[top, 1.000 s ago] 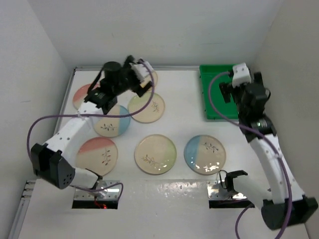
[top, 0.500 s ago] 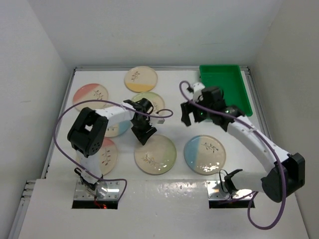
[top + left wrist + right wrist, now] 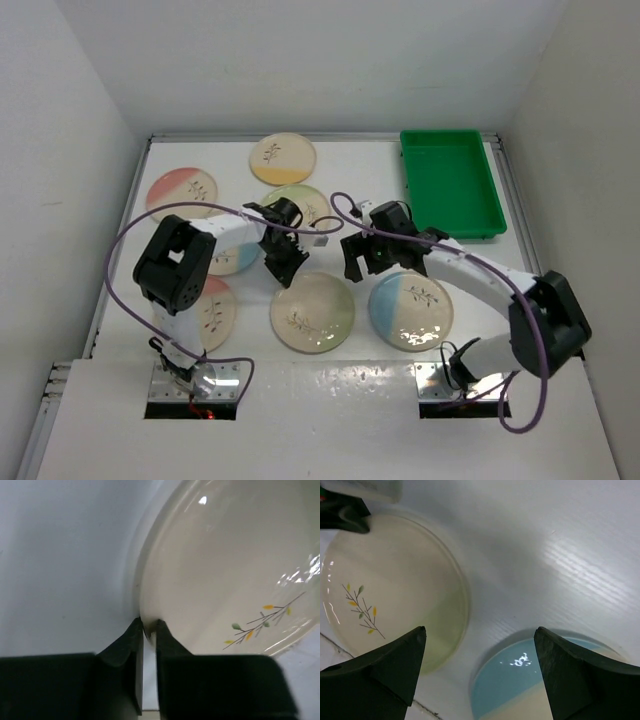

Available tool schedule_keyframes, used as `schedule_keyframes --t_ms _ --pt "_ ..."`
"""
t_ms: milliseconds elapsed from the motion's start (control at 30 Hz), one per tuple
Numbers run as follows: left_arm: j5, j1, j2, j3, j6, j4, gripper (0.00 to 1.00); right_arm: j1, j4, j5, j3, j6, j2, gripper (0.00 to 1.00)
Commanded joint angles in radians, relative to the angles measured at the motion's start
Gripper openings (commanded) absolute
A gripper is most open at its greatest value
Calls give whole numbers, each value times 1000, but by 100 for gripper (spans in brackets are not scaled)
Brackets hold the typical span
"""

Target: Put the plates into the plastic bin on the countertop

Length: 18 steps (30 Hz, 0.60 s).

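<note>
The countertop [image 3: 360,180] carries everything. The bin [image 3: 450,185] sits at its far right corner with nothing in it. All seven plates lie on the white surface left of the bin or nearer the arms than it, so by my reading no plate is placed yet and the job is at its first pick-up.

The pale plate [image 3: 318,312] lies well left of the bin and nearer the arms. The blue plate [image 3: 410,312] lies almost straight in front of the bin.

The left gripper [image 3: 283,272] is down at the pale plate's far-left rim. Its wrist view shows the jaws drawn narrow, one finger outside the rim and one inside, pinching it. The right gripper [image 3: 363,262] hangs between that plate and the bin with its jaws wide and nothing in them, above bare counter with the blue plate just beside.

Next, I judge, the pinch must hold firm. Then comes a tilt and lift by the rim, and a carry rightward to the bin without the glossy plate slipping.
</note>
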Motion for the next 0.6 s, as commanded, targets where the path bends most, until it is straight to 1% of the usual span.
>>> schedule_keyframes --t_ms 0,33,67,133,200,233,267,333,367,433,500,567 --pt "76 3 101 -16 11 -1 10 -22 36 -122 51 16 89 88" --pt "76 17 101 -1 1 -2 3 -19 37 -169 54 10 107 88" --pt "85 17 92 8 1 -2 0 -28 37 -178 58 10 155 88" --pt "85 47 46 44 10 -29 0 -48 48 -224 53 10 195 88" --pt "39 48 -3 80 38 -29 0 -71 85 -266 33 10 230 86" --pt "23 48 -63 90 62 -29 0 -73 95 -345 22 7 245 85" --pt "13 48 -91 90 73 -29 0 -81 147 -373 16 7 261 85" --pt "13 48 -137 102 86 -29 0 -68 173 -427 1 7 282 85" --pt "27 48 -170 113 86 -29 0 -64 215 -459 1 12 310 85" --pt "53 48 -181 113 77 -29 0 -56 265 -540 -11 32 331 83" --pt "62 48 -195 113 64 -29 0 -48 324 -582 -13 62 379 81" --pt "62 48 -204 104 55 -20 0 -39 333 -608 -21 90 417 74"
